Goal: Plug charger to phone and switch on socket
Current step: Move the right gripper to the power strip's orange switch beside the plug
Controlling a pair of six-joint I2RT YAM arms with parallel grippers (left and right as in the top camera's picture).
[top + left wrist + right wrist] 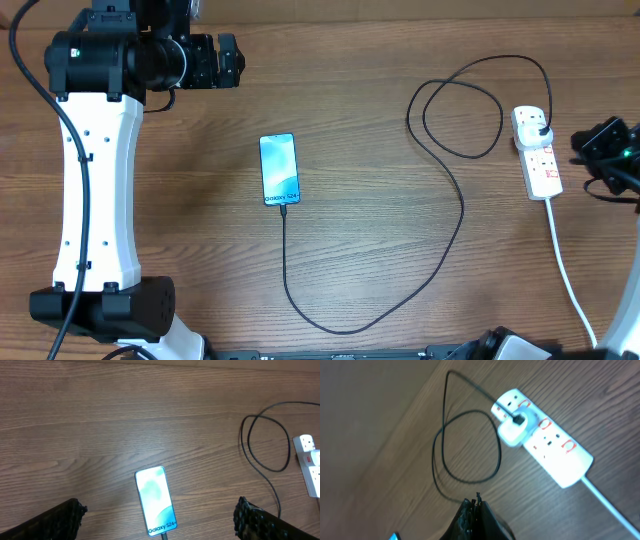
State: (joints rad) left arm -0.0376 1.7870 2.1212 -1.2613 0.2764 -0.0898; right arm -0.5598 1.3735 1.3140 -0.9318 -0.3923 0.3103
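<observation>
The phone [280, 169] lies flat in the middle of the table with its light-blue screen up; it also shows in the left wrist view [155, 500]. The black charger cable [455, 195] runs from the phone's near end, loops across the table and ends at a plug head [540, 127] seated in the white socket strip [537, 154]. The strip, its red switches and the plug also show in the right wrist view [542, 435]. My left gripper [157, 520] is open and empty, raised above the phone. My right gripper [476, 507] is shut and empty, just right of the strip.
The strip's thick white cord [570, 280] runs toward the near right edge. The left arm's white forearm reaches along the left side. The cable loop [460, 115] lies left of the strip.
</observation>
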